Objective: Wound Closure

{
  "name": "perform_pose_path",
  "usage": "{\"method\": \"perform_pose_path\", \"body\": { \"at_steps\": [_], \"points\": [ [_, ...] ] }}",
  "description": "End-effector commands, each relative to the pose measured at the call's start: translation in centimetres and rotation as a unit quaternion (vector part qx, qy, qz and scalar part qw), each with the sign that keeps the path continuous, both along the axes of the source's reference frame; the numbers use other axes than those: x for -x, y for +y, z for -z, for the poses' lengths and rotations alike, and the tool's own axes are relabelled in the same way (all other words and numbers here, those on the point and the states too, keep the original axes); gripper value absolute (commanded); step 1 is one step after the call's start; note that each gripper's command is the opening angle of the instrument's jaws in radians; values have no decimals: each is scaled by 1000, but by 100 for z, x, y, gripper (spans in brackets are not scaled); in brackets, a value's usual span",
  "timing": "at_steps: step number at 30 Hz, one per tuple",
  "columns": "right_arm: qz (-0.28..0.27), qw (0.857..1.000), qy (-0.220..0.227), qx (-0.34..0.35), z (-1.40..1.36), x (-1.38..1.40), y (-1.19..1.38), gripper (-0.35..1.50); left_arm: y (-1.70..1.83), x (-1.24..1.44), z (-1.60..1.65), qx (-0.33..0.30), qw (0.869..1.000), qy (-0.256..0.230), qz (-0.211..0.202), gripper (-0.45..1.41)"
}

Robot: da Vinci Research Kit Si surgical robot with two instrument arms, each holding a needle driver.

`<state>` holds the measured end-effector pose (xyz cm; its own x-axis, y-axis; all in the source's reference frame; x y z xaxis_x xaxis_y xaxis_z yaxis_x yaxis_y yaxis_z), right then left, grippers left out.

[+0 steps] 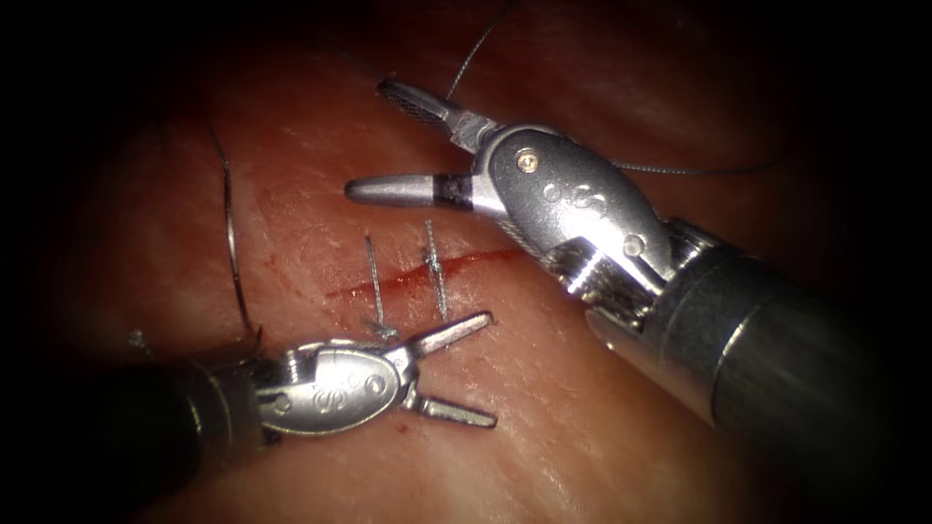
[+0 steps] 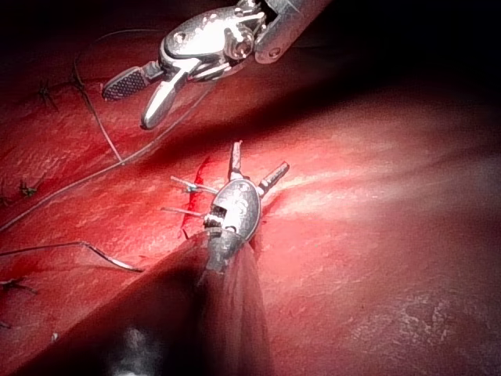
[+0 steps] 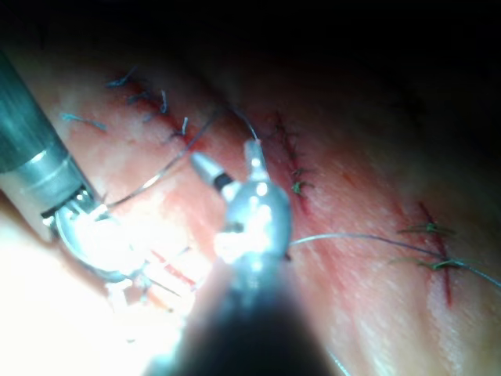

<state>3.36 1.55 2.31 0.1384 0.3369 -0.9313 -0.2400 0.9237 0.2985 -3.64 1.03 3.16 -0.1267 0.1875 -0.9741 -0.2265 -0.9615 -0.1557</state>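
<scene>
The cut (image 1: 485,260) is a short red line in the tissue (image 1: 582,456), crossed by two stitches (image 1: 375,281) with short upstanding ends. My left tool (image 1: 476,372) sits just below the stitches, jaws open and holding nothing; it is also seen in the left wrist view (image 2: 254,166). My right tool (image 1: 369,141) hovers above the cut, jaws spread wide and empty. The curved needle (image 1: 233,247) lies on the tissue left of the cut, held by neither tool; its lower end runs toward the left tool's wrist. Thread (image 1: 699,172) trails off behind the right tool.
Red fluid marks the cut. Older stitched cuts (image 3: 291,160) with cut thread ends (image 3: 434,262) lie farther off on the tissue. Loose thread (image 2: 94,168) runs across the surface beside the needle (image 2: 109,257). The right tool's shaft (image 1: 777,340) covers the lower right.
</scene>
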Motion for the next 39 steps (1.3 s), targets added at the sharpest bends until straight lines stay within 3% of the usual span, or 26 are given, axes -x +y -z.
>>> {"method": "perform_pose_path", "body": {
  "at_steps": [1,7,16,17,19,20,21,22,23,29,39],
  "points": [
    [-1,1000,0,3,-3,-3,3,113,-1,8,0,-3,1000,-12,3,49],
    [7,1000,-6,4,-6,-5,-6,113,-10,24,12,-11,998,-57,-25,49],
    [35,999,-22,4,-17,-29,-26,106,-1,17,-40,-6,999,-36,-21,49],
    [47,999,-20,3,-20,-33,-29,98,-1,16,-45,-5,999,-35,-20,49],
    [75,997,-20,3,-28,-45,-40,59,-1,12,-58,-3,999,-27,-22,49],
    [75,997,-20,3,-28,-45,-40,59,-1,12,-58,-3,999,-27,-22,49],
    [81,997,-18,1,-33,-49,-40,37,-1,11,-61,-2,999,-27,-22,47],
    [86,996,-18,-2,-36,-52,-40,-10,-2,10,-62,-2,999,-27,-22,47],
    [92,996,-18,-2,-39,-54,-38,-35,-3,10,-63,-2,999,-26,-23,47],
    [96,995,-16,-7,-63,-63,-13,-35,-10,12,-56,-2,999,-21,-24,47],
    [134,991,-23,-4,-84,-113,-22,-35,-10,16,-56,-2,1000,-18,-24,46]
  ]
}}
